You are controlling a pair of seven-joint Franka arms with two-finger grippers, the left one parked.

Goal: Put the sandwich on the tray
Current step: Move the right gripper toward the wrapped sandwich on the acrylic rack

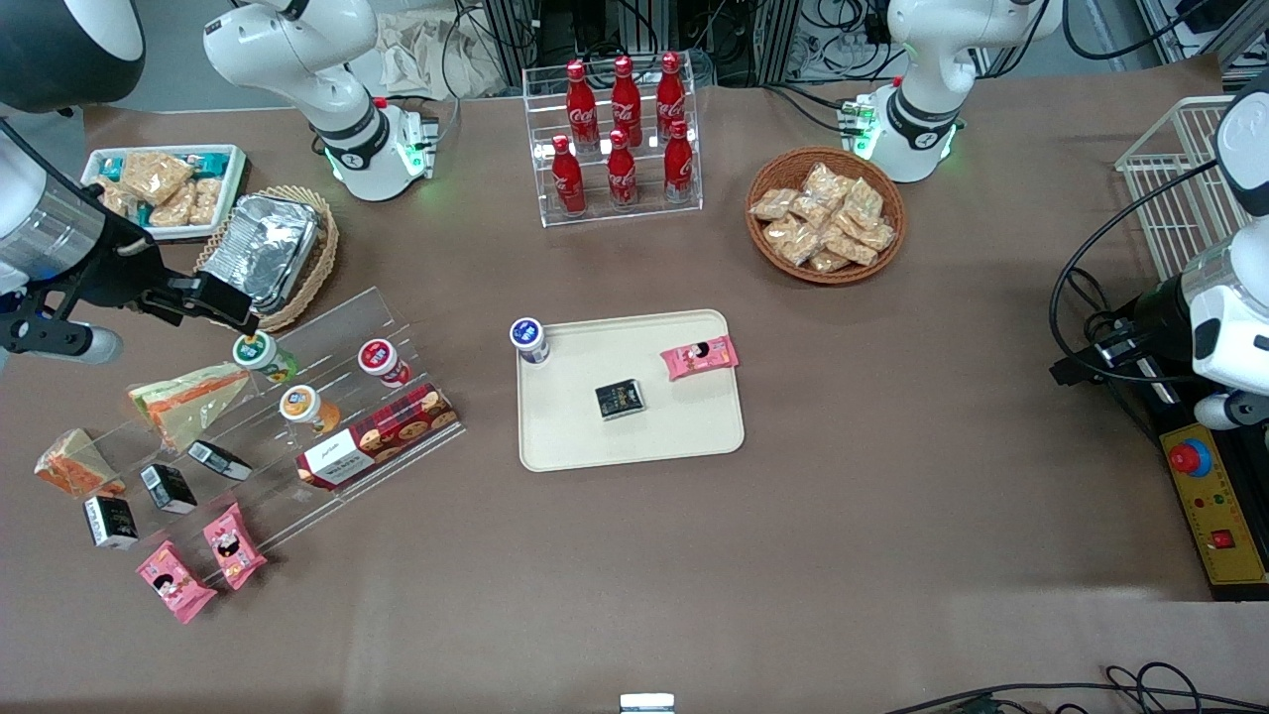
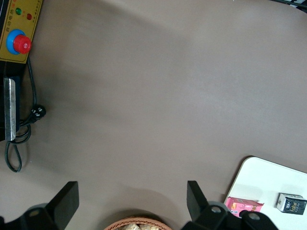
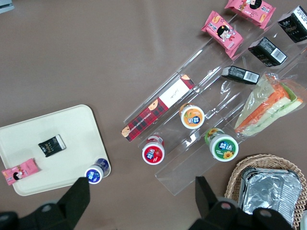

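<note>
The sandwich (image 1: 188, 397) is a large clear-wrapped wedge with orange and green filling. It lies on the clear stepped rack toward the working arm's end of the table, and shows in the right wrist view (image 3: 268, 108). The cream tray (image 1: 634, 441) sits mid-table holding a blue-lidded cup, a pink snack pack and a small black box; it also shows in the right wrist view (image 3: 72, 139) and the left wrist view (image 2: 268, 175). My gripper (image 1: 236, 309) hangs open and empty above the table beside the foil container, farther from the front camera than the sandwich; its gap shows in the right wrist view (image 3: 142, 199).
A smaller orange wedge sandwich (image 1: 74, 464) lies beside the rack. The rack (image 1: 397, 327) carries lidded cups, a red cookie box (image 1: 382, 436), black boxes and pink packs. A foil container (image 1: 263, 248) in a wicker basket, a cola bottle rack (image 1: 620, 129) and a snack basket (image 1: 825, 213) stand farther back.
</note>
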